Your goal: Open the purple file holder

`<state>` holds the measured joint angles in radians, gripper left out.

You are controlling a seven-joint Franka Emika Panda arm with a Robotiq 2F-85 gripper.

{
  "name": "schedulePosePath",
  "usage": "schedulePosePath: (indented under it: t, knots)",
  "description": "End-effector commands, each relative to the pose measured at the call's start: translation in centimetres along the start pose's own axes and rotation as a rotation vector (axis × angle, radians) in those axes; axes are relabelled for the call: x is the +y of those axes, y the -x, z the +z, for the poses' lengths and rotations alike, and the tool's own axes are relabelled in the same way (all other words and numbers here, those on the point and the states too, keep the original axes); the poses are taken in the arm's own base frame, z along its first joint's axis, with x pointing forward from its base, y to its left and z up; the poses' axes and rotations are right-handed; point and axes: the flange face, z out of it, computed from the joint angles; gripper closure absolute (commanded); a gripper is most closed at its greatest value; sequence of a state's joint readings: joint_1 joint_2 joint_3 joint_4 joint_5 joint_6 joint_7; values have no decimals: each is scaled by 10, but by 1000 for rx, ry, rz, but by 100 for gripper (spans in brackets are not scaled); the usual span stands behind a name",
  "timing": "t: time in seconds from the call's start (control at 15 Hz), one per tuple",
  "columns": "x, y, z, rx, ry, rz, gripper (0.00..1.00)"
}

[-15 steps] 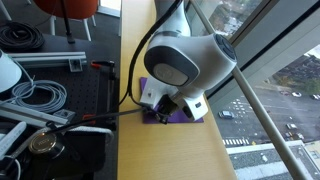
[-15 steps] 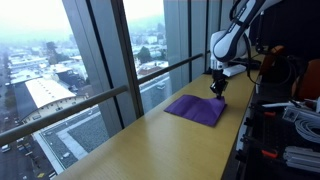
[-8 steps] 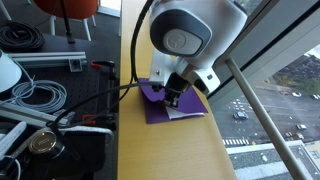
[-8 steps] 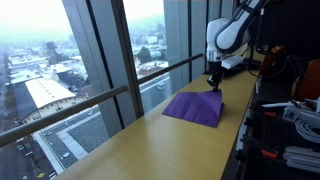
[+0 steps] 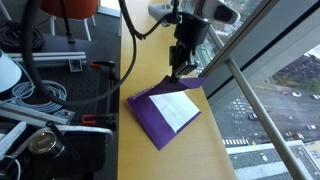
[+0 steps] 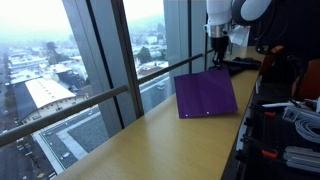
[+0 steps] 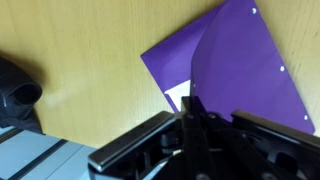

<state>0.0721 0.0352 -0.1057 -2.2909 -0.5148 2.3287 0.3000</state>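
The purple file holder (image 5: 160,115) lies on the wooden counter with its cover lifted. White paper (image 5: 176,106) shows on its inner face. In an exterior view the raised purple cover (image 6: 205,95) stands nearly upright. My gripper (image 5: 180,68) is shut on the cover's top edge and holds it up; it also shows in an exterior view (image 6: 216,62). In the wrist view the gripper (image 7: 192,112) pinches the cover (image 7: 245,65), with the lower flap (image 7: 172,65) and a bit of white paper below it. I see no metal clip.
The wooden counter (image 5: 180,160) runs along a window with a metal rail (image 5: 262,120). Cables and gear (image 5: 40,100) lie on the dark bench beside it. A dark object (image 7: 18,92) sits at the wrist view's left edge.
My gripper has risen with the cover's edge in it. The folder has gone from flat and closed to open, and the white paper now shows.
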Motion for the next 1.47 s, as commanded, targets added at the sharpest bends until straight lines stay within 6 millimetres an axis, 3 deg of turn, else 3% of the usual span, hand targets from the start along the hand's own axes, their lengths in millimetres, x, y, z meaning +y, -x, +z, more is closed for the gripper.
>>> schedulePosePath:
  t: [0.0,0.27,0.47,0.87,1.4]
  knots:
    - [-11,6,-42,100,101,-37,100]
    - [-35,3,-61,214,205,-72,100]
    - [-56,9,-52,265,280,-109,100]
    - [-64,12,-34,310,371,-142,100]
    - [-146,47,-33,352,346,-241,100]
